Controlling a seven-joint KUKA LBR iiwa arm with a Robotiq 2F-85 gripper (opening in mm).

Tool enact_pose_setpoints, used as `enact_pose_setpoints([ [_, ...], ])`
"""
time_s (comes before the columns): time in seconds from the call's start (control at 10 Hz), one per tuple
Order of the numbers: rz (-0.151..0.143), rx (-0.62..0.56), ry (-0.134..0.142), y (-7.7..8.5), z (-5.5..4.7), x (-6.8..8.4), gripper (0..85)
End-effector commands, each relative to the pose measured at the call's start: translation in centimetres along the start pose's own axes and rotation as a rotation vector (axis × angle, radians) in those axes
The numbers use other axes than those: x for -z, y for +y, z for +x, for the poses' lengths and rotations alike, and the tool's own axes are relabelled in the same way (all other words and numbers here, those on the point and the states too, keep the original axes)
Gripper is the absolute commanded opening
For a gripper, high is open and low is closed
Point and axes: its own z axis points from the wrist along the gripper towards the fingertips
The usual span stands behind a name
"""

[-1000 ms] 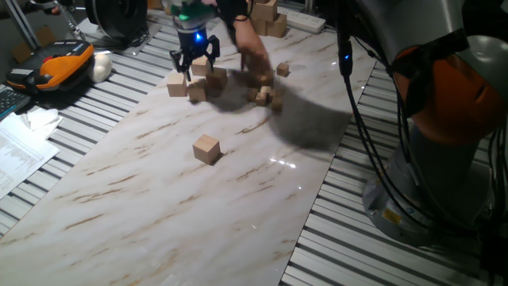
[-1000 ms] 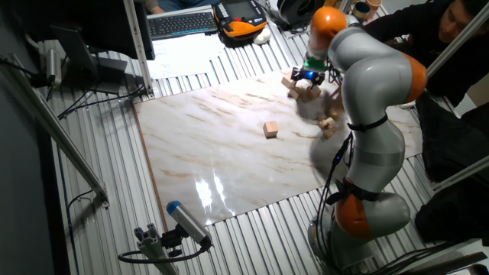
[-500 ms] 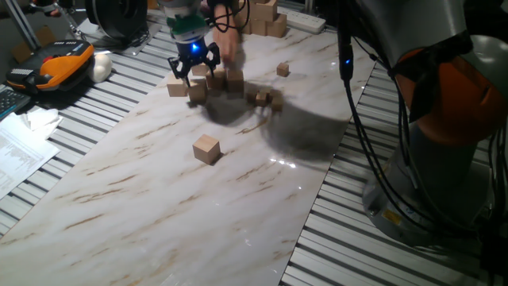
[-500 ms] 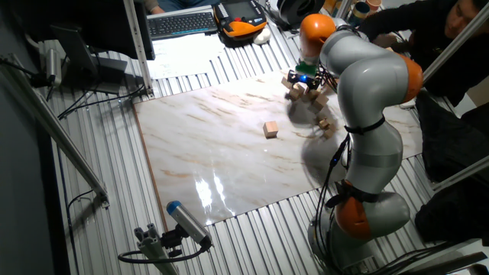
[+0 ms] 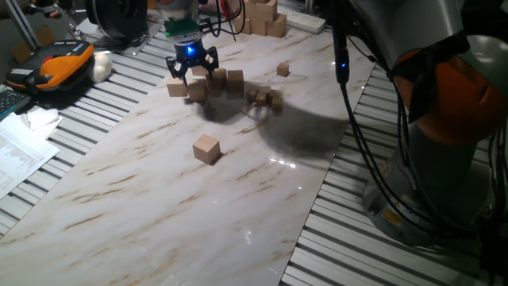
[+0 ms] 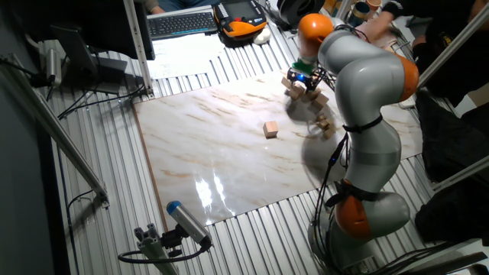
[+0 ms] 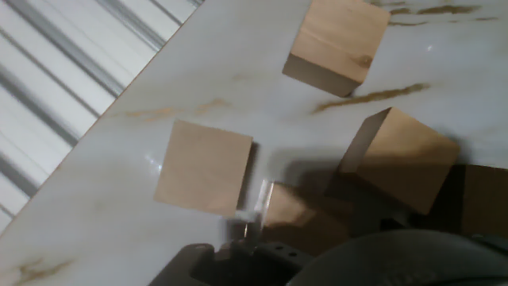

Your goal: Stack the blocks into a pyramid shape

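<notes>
Marble tabletop [image 5: 159,206], far end: gripper [image 5: 190,70] above cluster of blocks [image 5: 216,83], fingers spread, one block [image 5: 198,71] between them; grip unclear. Lone block [image 5: 206,148] mid-table, well apart. Small cubes [image 5: 266,98] just right of the cluster.

I see tan wooden blocks [image 5: 214,82] clustered at the far slab edge; one block [image 5: 206,148] sits alone mid-slab.
</notes>
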Motion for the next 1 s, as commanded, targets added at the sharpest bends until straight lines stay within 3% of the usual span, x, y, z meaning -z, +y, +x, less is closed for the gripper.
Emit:
enact_pose_setpoints([
  [0.0, -0.004, -0.068, 0.01, 0.2, 0.1, -0.1, 68.0],
  [0.1, -0.018, -0.075, 0.023, 0.3, 0.2, -0.4, 68.0],
  [0.5, -0.016, -0.05, 0.014, 0.3, 0.2, -2.0, 68.0],
  [0.6, -0.01, -0.01, 0.018, 0.1, 0.1, -2.0, 34.0],
  [0.7, -0.04, 0.026, 0.041, -0.1, -0.1, -1.9, 0.0],
  [0.8, -0.067, 0.038, 0.065, -0.3, -0.2, -2.0, 0.0],
  [0.9, -0.071, 0.036, 0.072, -0.3, -0.1, -2.0, 0.0],
])
